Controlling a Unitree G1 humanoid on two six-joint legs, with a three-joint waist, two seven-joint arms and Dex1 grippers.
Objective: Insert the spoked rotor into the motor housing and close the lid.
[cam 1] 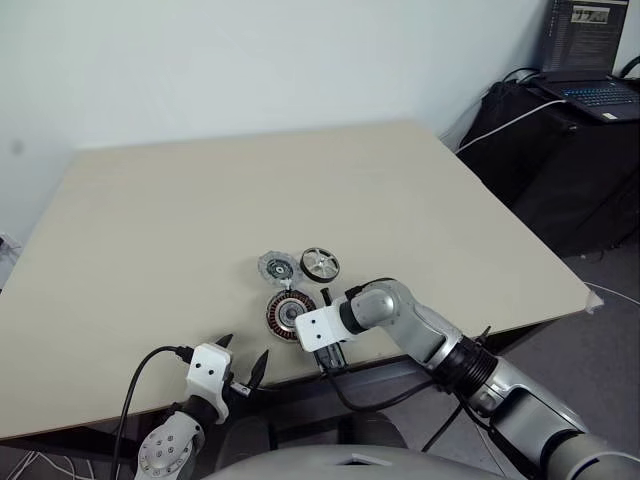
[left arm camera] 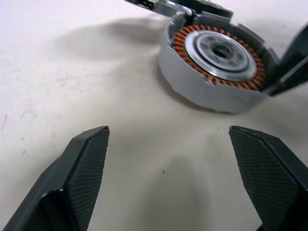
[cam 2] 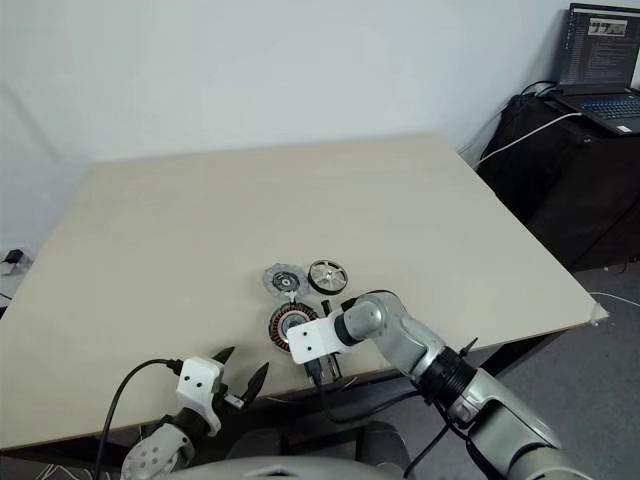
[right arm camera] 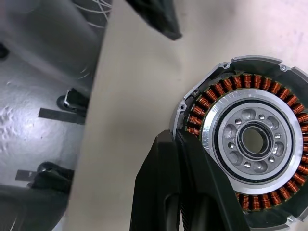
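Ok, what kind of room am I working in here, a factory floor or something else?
Most likely a lab or office test space, not a factory. A plain beige table stands against a bare white wall, with an open laptop on a black stand beside it and loose cables trailing to it.

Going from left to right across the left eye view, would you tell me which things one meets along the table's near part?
Left hand → motor housing → right hand. Farther back, in the same direction: lid → spoked rotor.
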